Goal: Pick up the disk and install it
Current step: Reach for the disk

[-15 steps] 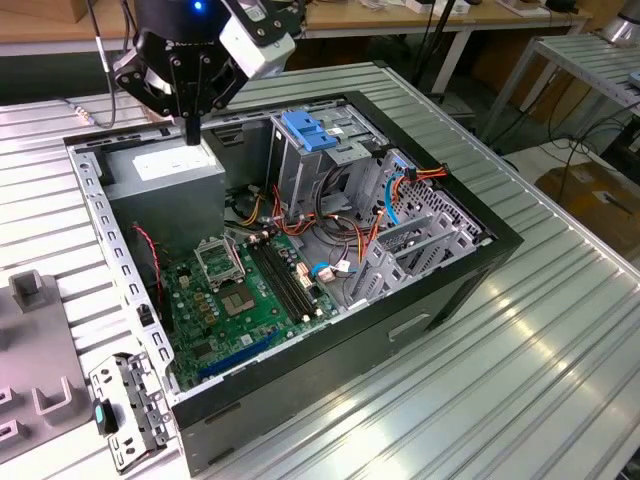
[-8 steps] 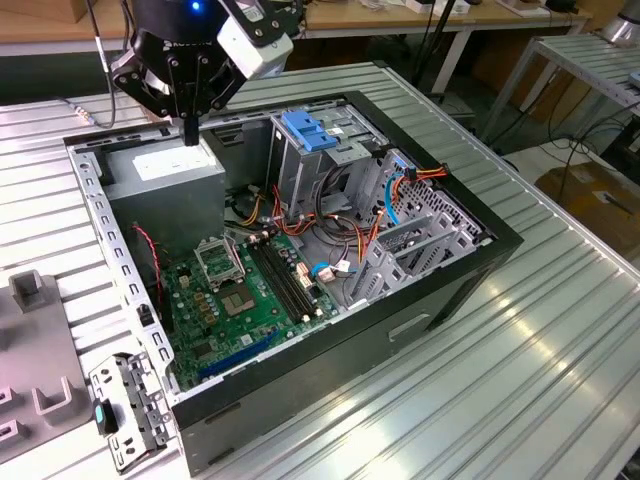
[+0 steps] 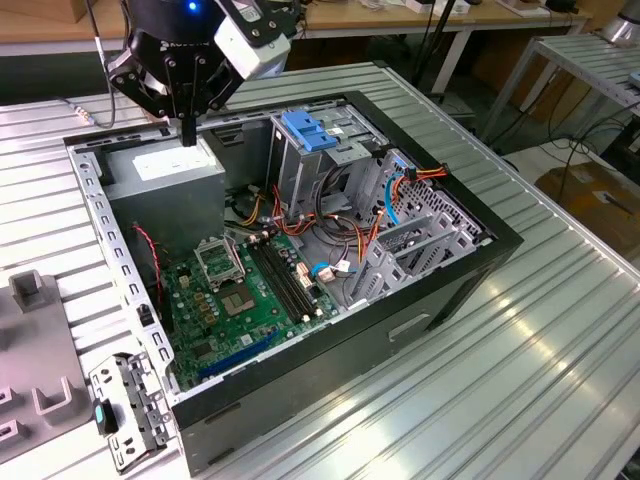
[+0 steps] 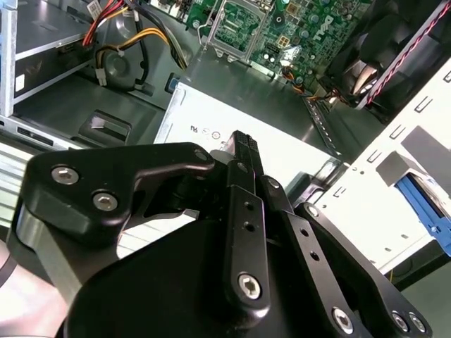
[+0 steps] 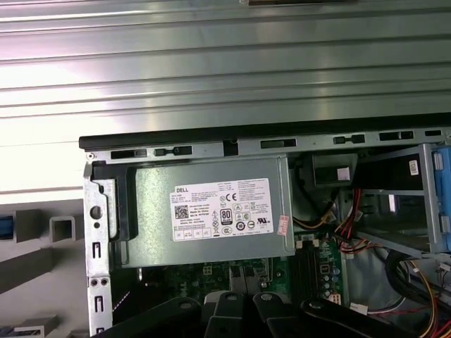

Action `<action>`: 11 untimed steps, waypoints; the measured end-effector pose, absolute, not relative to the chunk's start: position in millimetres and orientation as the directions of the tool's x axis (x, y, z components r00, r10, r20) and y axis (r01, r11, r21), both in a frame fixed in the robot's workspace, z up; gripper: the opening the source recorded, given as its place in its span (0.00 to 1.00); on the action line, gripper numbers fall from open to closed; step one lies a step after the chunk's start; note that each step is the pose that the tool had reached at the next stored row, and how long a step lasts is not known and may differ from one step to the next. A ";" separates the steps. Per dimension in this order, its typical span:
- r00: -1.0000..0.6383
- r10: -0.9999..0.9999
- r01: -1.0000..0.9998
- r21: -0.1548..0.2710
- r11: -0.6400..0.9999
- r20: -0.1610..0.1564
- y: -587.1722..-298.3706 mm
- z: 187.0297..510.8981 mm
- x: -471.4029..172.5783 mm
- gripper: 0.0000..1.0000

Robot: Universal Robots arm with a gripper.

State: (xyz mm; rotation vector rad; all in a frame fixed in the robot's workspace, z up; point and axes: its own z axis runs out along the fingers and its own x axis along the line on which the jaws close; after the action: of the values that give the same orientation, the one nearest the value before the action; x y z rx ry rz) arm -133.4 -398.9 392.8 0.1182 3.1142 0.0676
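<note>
An open desktop computer case (image 3: 330, 330) lies on its side on a ribbed metal tabletop (image 3: 520, 380). Nearest in the exterior view, at that view's left, a loose perforated metal bracket (image 3: 130, 410) lies on the tabletop beside grey fixture blocks (image 3: 35, 395).

Inside the case, a green motherboard (image 3: 240, 290) covers the floor. At the exterior view's right stand grey drive bays (image 3: 430, 235), with orange wires and a thin blue cable (image 3: 393, 195) running near them. Farther back, a pale-blue latch plate (image 3: 305, 130) sits on top of a tall grey cage (image 3: 300, 185).

In the far corner at the exterior view's left is the grey power supply (image 3: 165, 165), its white label facing up.

The black tool (image 3: 187, 132) hangs above the power supply, apart from it. Its two fingers (image 4: 243, 151) are pressed together with nothing between them.

The disk seems to be the bright blue edge (image 5: 4, 229) in the first wrist view, outside the case among the grey fixture blocks on the tabletop. Most of it is cut off, so how it lies cannot be told. It is well apart from the tool.

Beyond the case, other workbenches (image 3: 420, 20) stand in the background.
</note>
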 end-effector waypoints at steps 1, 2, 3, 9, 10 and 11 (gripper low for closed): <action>-0.997 0.076 0.075 0.044 0.996 -0.023 -398.9 392.7 -133.6 0.11; -0.997 0.076 0.075 0.044 0.996 -0.023 -398.9 392.7 -133.9 0.11; -0.997 0.076 0.075 0.044 0.996 -0.023 -398.9 392.7 -134.1 0.11; -0.997 0.076 0.075 0.044 0.996 -0.023 -398.9 392.6 -135.9 0.11; -0.997 0.076 0.075 0.044 0.996 -0.022 -398.9 392.6 -136.1 0.11; -0.997 0.076 0.075 0.044 0.996 -0.022 -398.9 392.6 -136.4 0.11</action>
State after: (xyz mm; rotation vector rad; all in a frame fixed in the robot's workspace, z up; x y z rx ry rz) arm -136.4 -398.9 392.6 0.1180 3.1145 0.0676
